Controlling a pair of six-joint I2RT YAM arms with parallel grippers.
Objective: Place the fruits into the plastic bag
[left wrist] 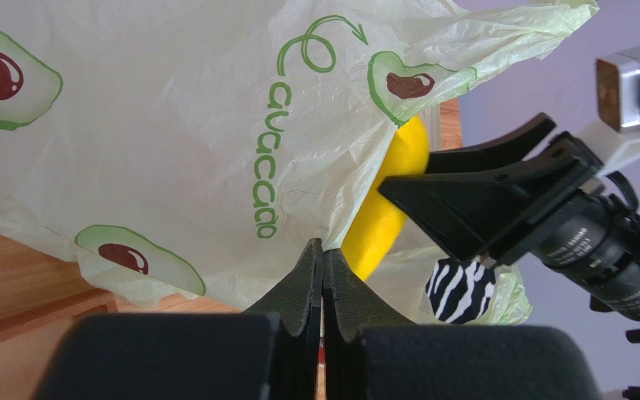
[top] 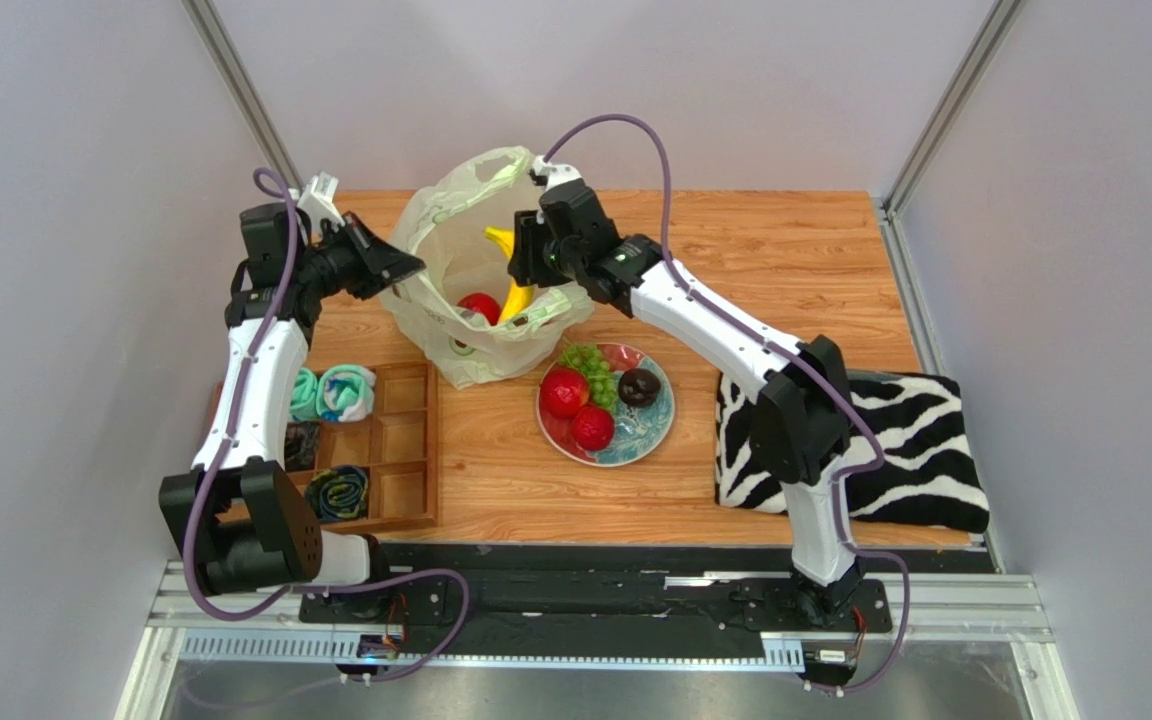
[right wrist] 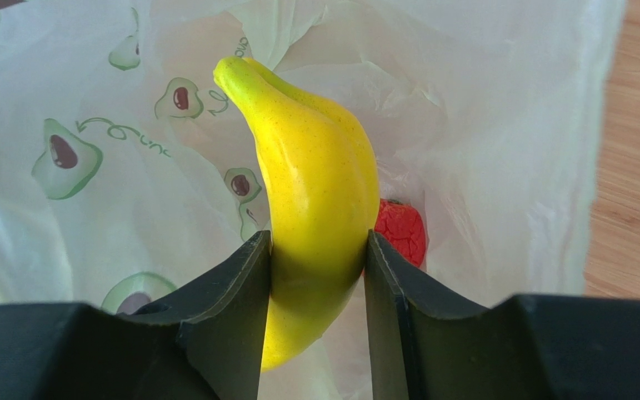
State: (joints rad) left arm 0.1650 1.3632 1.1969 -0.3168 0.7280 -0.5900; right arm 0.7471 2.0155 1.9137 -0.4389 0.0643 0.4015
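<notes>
The plastic bag point(top: 440, 225) stands open at the back of the table, pale and printed with avocados. My left gripper point(top: 411, 270) point(left wrist: 323, 247) is shut on the bag's left rim point(left wrist: 173, 125). My right gripper point(top: 524, 270) point(right wrist: 317, 237) is shut on the yellow banana point(top: 501, 240) point(right wrist: 315, 167) and holds it upright in the bag's mouth. A red round fruit point(top: 479, 308) point(right wrist: 398, 229) lies inside the bag. Green grapes point(top: 588, 365), two red fruits point(top: 564, 392) and a dark oval fruit point(top: 638, 387) sit on the patterned plate point(top: 654, 428).
A wooden compartment tray point(top: 402, 450) holding rolled teal cloth bundles point(top: 330, 393) lies at the front left, under my left arm. A zebra-striped cloth point(top: 898, 443) lies at the right edge. The plate sits just in front of the bag.
</notes>
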